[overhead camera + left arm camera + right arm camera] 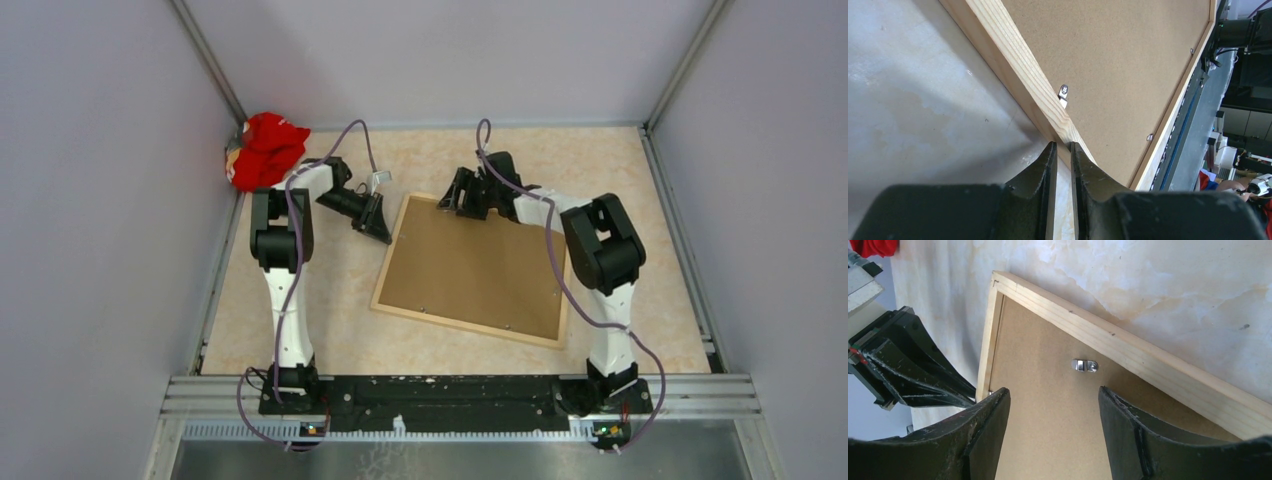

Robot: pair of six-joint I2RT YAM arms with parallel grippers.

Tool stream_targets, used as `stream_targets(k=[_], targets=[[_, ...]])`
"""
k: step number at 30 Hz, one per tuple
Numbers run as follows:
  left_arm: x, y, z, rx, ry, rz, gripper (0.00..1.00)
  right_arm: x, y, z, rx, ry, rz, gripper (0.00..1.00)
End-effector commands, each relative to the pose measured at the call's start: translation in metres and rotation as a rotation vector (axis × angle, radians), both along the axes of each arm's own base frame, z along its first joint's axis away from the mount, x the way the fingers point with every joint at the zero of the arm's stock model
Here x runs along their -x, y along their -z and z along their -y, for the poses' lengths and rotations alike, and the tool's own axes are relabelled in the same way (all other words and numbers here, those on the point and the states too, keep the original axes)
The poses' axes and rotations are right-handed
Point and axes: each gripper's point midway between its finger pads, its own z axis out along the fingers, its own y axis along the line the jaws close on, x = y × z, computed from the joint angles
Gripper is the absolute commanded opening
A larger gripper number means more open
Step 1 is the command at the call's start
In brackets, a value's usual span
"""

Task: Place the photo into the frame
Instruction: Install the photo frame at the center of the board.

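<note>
Right gripper [1053,390]: jaws spread wide, poised over the brown backing board [1048,440] close to the far rail of the frame [1128,351]; a metal turn-clip [1084,365] sits just beyond the fingertips at 12 o'clock.
Left gripper [1063,144]: jaws drawn almost together with only a thin slit between them and nothing seen in it; the tips meet the outer face of the left rail, near the far-left corner.
Frame position: face down on the table [340,270] at mid-scene from above, long sides running roughly 9 to 3 o'clock, twisted slightly clockwise.
Photo: not visible in any view; whether it lies under the board cannot be told.
Likely next: working the clip falls to the right arm, the nearer one, while the left steadies the rail from 9 o'clock.
Red cloth [268,148]: bunched at 10 o'clock, well apart.
</note>
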Motion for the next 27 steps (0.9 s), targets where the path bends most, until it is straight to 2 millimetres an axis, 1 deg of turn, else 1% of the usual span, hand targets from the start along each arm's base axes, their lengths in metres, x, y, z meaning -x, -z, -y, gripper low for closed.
stream_targets(k=[1,4,11,17,22,27], targets=[[-0.001,0.004,-0.004,-0.046,0.029,0.048,0.21,-0.01,-0.004,-0.016,-0.027,-0.007,0.024,0.65],[-0.001,0.005,-0.004,-0.049,0.032,0.048,0.21,-0.013,-0.002,-0.018,-0.038,-0.002,0.015,0.64],[-0.001,0.007,-0.005,-0.054,0.034,0.048,0.21,-0.009,-0.001,-0.027,-0.059,-0.011,0.008,0.63],[0.0,0.007,-0.004,-0.055,0.035,0.047,0.21,-0.013,0.0,-0.028,-0.053,0.001,0.007,0.62],[0.0,0.007,-0.004,-0.055,0.037,0.047,0.2,-0.01,0.0,-0.029,-0.033,0.004,0.015,0.61],[0.001,0.008,-0.005,-0.058,0.038,0.047,0.2,-0.015,0.002,-0.028,-0.02,0.019,0.021,0.61]])
